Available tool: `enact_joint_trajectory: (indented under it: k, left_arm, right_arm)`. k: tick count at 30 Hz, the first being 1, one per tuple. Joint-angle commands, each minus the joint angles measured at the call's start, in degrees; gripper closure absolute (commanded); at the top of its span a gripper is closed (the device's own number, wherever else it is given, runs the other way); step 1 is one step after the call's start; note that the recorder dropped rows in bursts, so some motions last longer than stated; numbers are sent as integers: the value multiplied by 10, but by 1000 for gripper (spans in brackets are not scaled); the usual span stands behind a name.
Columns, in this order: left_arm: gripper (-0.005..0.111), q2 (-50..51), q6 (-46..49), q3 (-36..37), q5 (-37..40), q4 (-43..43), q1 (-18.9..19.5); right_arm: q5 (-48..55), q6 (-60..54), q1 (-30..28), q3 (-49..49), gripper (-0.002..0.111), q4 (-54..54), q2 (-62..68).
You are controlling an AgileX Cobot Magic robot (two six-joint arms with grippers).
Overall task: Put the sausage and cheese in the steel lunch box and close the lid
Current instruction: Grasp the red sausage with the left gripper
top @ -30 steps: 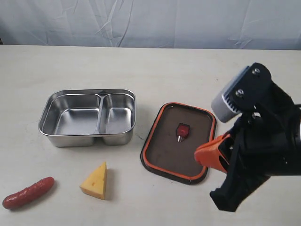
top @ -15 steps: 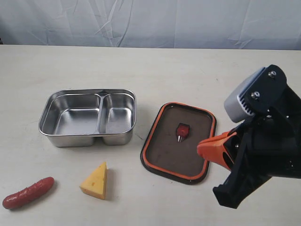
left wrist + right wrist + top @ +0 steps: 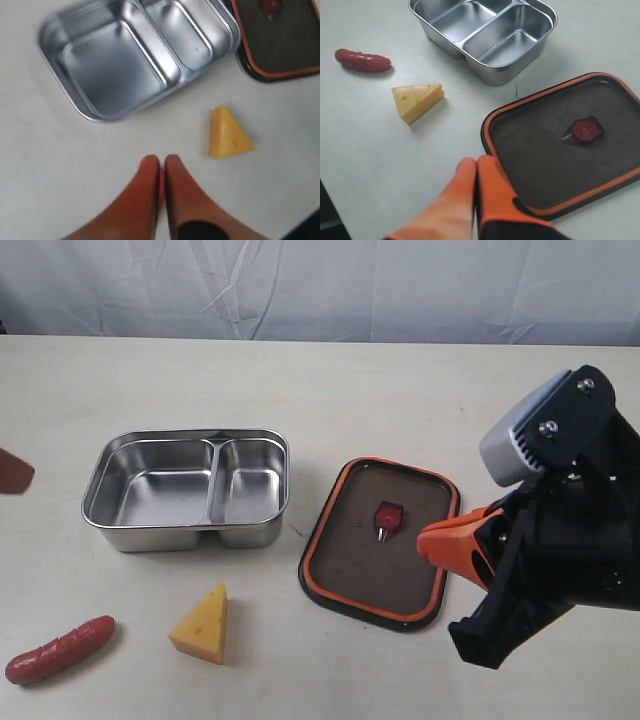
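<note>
Sausage (image 3: pixel 60 649): it is nearest to you, lying on the surface (image 3: pixel 300 680) at the near left. It is outside the box and nothing touches it.
Cheese (image 3: pixel 203 624): it sits just right of the sausage but apart from it, with its narrow end toward the box. It is also loose on the surface.
Right pincer (image 3: pixel 475 165): its two orange fingers are pressed together with nothing between them. It hangs by the lid's near edge, and these views do not show whether it touches.
Lid (image 3: pixel 365 570): it lies flat on the surface, right of the box and just beside it. The orange rim shows all round and the red valve (image 3: pixel 387 517) is at its middle. It covers nothing.
Lunch box (image 3: pixel 180 535): it is open, and both compartments are bare. The larger one is on the left and the smaller one is beside the lid.
Left pincer (image 3: pixel 161 162): its fingers are closed tight on nothing. It hovers over the sausage with the cheese near. From outside, only a dark red tip shows at the left edge.
Cloth (image 3: pixel 320 290): a pale, creased backdrop at the far end.
Step in hand: you are at the start, since no food is in the box yet. The first pick looks like the left arm's job, because both pieces lie on its side.
Next move: spread the left fingers, then bring them down astride the cheese or the sausage. Take the sausage across its width so the curve does not roll out. Keep the right arm off the lid until both pieces are in the box.
</note>
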Motion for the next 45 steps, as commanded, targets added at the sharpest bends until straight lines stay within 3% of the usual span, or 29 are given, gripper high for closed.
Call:
enact_joint_trajectory:
  k: [1,4,6,9,13,16,24,41,43,45]
  left_arm:
    - [75,64,-1,-4,71,-1,-3]
    - [56,90,-1,-4,71,5,-3]
    - [52,106,-1,-4,71,11,-3]
    - [52,125,-3,10,71,39,-25]
    - [52,145,-6,41,29,128,-93]
    - [52,156,-20,64,-18,148,-138]
    - [52,188,-62,100,-122,189,-204]
    - [54,296,-73,118,-168,213,-209]
    - [59,307,-73,118,-162,213,-209]
    - [78,308,-73,118,-142,207,-210]
  right_arm:
    - [-4,1,-1,3,108,-3,-5]
    - [-4,1,-1,3,108,-3,-5]
    - [-4,1,-1,3,108,-4,-5]
    - [-4,1,-1,3,108,-9,-5]
    - [-4,1,-1,3,108,-16,-5]
    - [0,1,-1,3,108,-17,-5]
    - [11,1,-1,3,108,-17,-5]
    - [23,1,-1,3,108,-21,-5]
    - [23,1,-1,3,108,-23,-5]
    - [23,1,-1,3,108,-26,-5]
